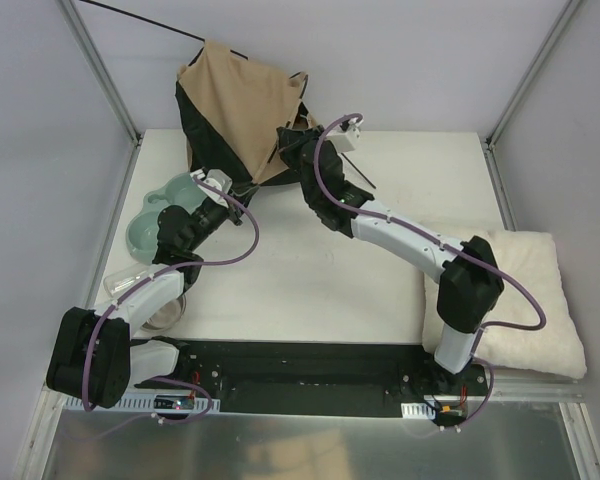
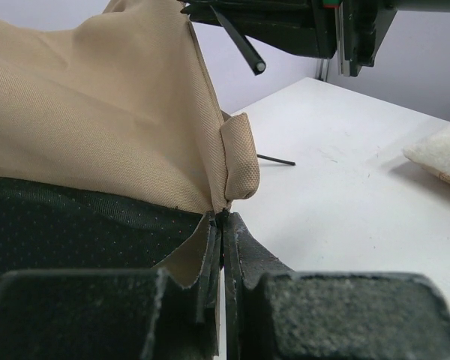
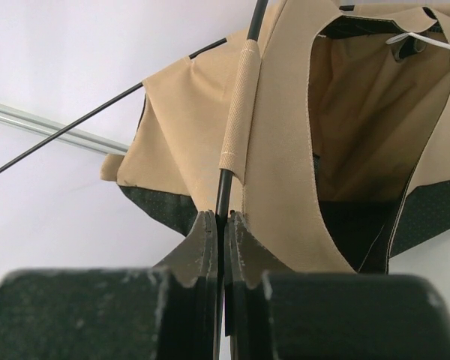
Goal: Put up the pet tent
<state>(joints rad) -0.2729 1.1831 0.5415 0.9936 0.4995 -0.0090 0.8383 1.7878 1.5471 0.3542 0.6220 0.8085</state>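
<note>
The pet tent is a half-raised heap of tan fabric with black lining at the table's far edge. My left gripper is at its near left corner. In the left wrist view the left gripper is shut on the fabric's bottom seam, just under a tan pole sleeve. My right gripper is at the tent's right side. Its wrist view shows the right gripper shut on a thin black pole that runs up into a tan sleeve. The tent's opening gapes to the right.
A fluffy cream cushion lies at the right edge. A teal bowl and a clear dish sit under the left arm. A second pole sticks out past the back left, and a short pole end rests on the table.
</note>
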